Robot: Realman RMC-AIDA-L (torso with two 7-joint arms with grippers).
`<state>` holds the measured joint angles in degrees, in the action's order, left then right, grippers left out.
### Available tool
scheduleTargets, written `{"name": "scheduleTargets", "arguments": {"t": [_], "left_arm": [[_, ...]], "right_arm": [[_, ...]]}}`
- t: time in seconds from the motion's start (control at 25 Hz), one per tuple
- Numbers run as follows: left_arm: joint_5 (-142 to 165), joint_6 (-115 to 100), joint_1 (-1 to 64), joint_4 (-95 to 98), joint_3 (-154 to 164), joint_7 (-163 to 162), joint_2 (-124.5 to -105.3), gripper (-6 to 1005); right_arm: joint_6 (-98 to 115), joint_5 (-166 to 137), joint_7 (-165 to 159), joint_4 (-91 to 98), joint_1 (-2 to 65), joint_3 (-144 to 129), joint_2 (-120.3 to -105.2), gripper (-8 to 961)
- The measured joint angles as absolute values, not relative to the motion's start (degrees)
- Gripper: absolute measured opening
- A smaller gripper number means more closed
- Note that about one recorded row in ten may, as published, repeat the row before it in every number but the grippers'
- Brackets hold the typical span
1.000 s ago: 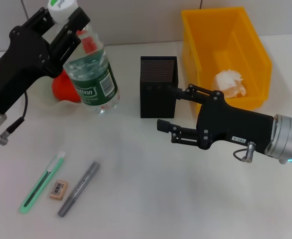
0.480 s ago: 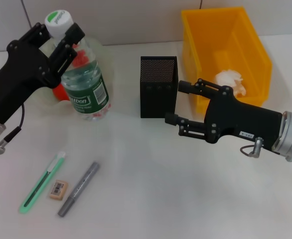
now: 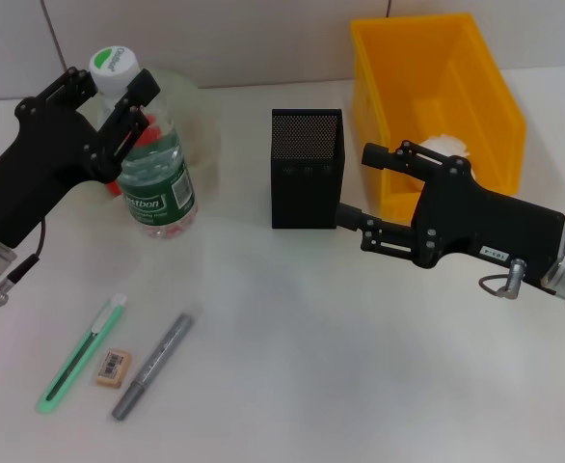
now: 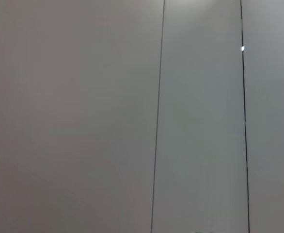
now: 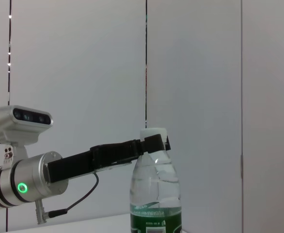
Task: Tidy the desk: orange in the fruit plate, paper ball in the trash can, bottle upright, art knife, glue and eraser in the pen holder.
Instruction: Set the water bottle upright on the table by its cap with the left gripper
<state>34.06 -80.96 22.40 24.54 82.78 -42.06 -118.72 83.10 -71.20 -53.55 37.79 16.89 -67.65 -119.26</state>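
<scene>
A: What's in front of you besides the job items?

B: Not much. You've got a plain white tabletop (image 3: 292, 376), matte, running across the whole head view. Behind it there's a light tiled wall (image 3: 244, 39) w/ a dark grout line (image 3: 49, 24) near the left corner.

A: And the wrist cams?

B: Left wrist view: you see only pale grey wall panels (image 4: 74, 121), split by a thin vertical seam (image 4: 157, 145), w/ a 2nd seam (image 4: 244, 145) beside it. Right wrist view: same kind of wall (image 5: 74, 68), w/ a dark vertical seam (image 5: 146, 58) approx. mid-frame.
</scene>
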Motion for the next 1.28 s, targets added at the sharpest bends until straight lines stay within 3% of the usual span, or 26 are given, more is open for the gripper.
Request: {"name": "scheduleTargets", "arguments": {"t": [0.64, 1.28], "left_arm": [[33.9, -80.5, 19.3, 22.0, 79.8, -41.5, -118.7, 430], [33.1, -80.5, 20.2, 17.8, 77.6, -39.1, -118.83, 430]], "right_arm": [[82.8, -71.1, -53.4, 37.9, 17.2, -66.3, -119.26, 771], [83.1, -71.3, -53.7, 38.5, 16.9, -66.4, -119.33, 771]]}}
